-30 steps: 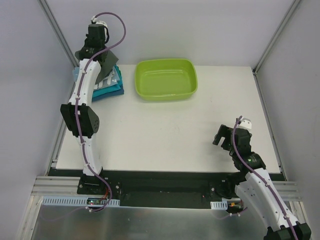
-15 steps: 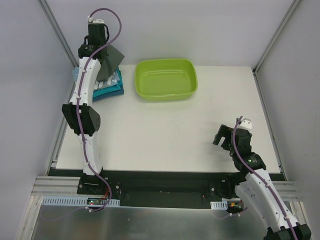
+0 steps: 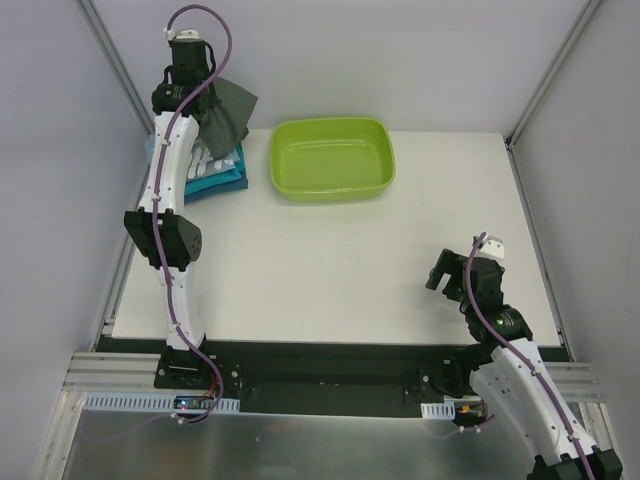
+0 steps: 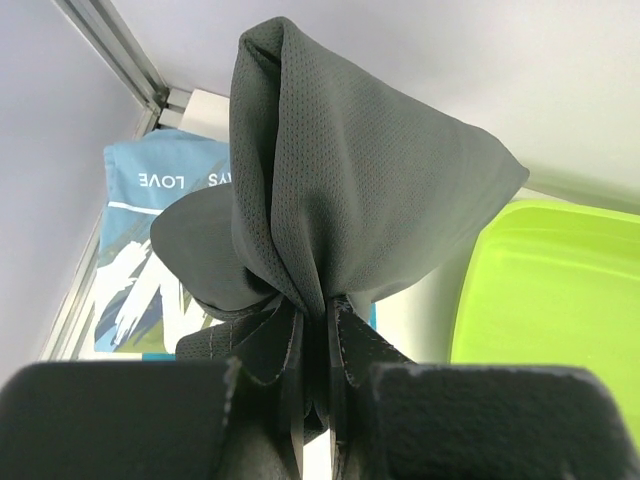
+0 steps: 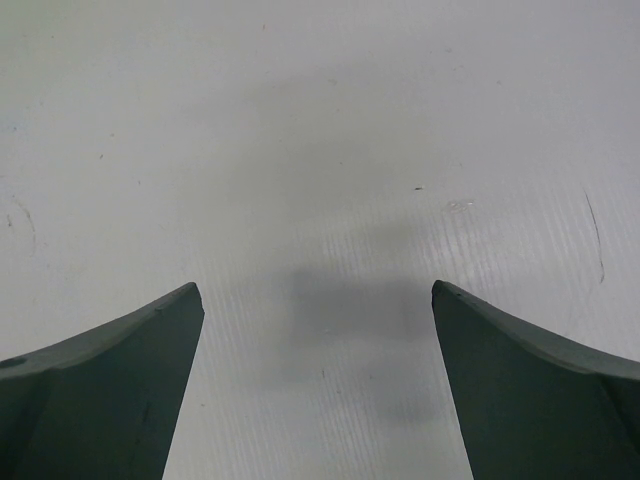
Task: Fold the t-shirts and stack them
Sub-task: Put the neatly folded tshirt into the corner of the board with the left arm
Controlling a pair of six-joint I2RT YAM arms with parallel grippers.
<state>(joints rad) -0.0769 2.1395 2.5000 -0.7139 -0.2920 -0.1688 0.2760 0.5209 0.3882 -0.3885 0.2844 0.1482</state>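
My left gripper (image 3: 203,108) is shut on the dark grey t-shirt (image 3: 230,112) and holds it in the air above the stack at the table's far left corner. In the left wrist view the grey cloth (image 4: 350,190) bunches between my jaws (image 4: 318,330) and hangs over the light blue t-shirt with white letters (image 4: 150,210). That blue shirt (image 3: 222,160) lies on top of folded teal shirts (image 3: 215,182). My right gripper (image 3: 447,272) is open and empty, low over bare table (image 5: 320,150) at the near right.
A lime-green plastic tub (image 3: 331,158) stands at the back middle, just right of the stack; its rim shows in the left wrist view (image 4: 540,300). Grey walls and frame posts close in the table on the left, back and right.
My left gripper has moved the dark grey t-shirt slightly to the right above the stack, and the cloth swings out to the right. The right arm has not moved.
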